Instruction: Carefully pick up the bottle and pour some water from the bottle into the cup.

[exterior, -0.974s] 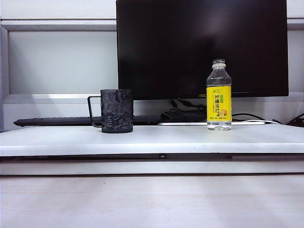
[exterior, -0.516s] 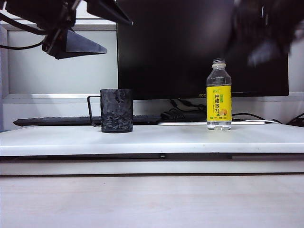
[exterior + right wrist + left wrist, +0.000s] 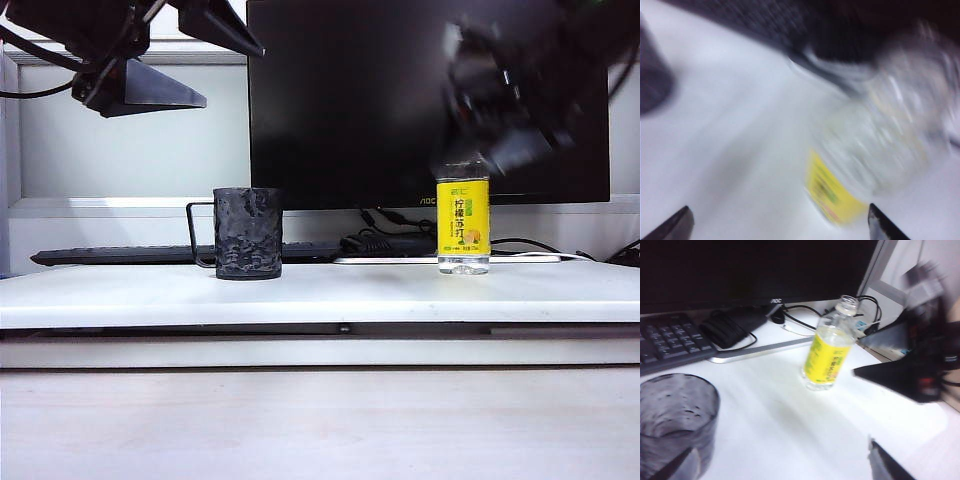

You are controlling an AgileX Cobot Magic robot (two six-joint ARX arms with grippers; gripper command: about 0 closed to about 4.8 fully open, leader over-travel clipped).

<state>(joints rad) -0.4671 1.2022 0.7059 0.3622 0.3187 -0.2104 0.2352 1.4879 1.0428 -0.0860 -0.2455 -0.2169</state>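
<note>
- Right hand (image 3: 500, 125) hangs blurred at the bottle's (image 3: 463, 222) neck in the exterior view, hiding the bottle's top; its fingers stand apart and hold nothing, with one dark fingertip (image 3: 882, 225) showing at each side of the right wrist view.
- Left hand (image 3: 175, 65) hovers high above and to the left of the cup (image 3: 247, 233), its fingers also spread wide and empty, well clear of everything on the worktop (image 3: 320, 295).
- Standing upright on the right part of the white worktop, the bottle shows its yellow label toward the camera; in the left wrist view its neck is capless, so it is open at the top.
- Water cannot be made out clearly through the plastic, so its level cannot be told.
- Well apart from the bottle, the dark mottled cup stands upright on the left part, its wire handle pointing away from the bottle.
- Behind both lie a keyboard (image 3: 110, 255) and the foot of a black monitor (image 3: 400, 90).
- Judged from this, the step in hand is the approach to the bottle; no grasp is made yet and no pouring has begun.
- Next, the right hand probably needs to come down so the fingers straddle the labelled body, then close gently.
- An uncapped, light bottle could tip or spill if knocked, so the closing calls for care.
</note>
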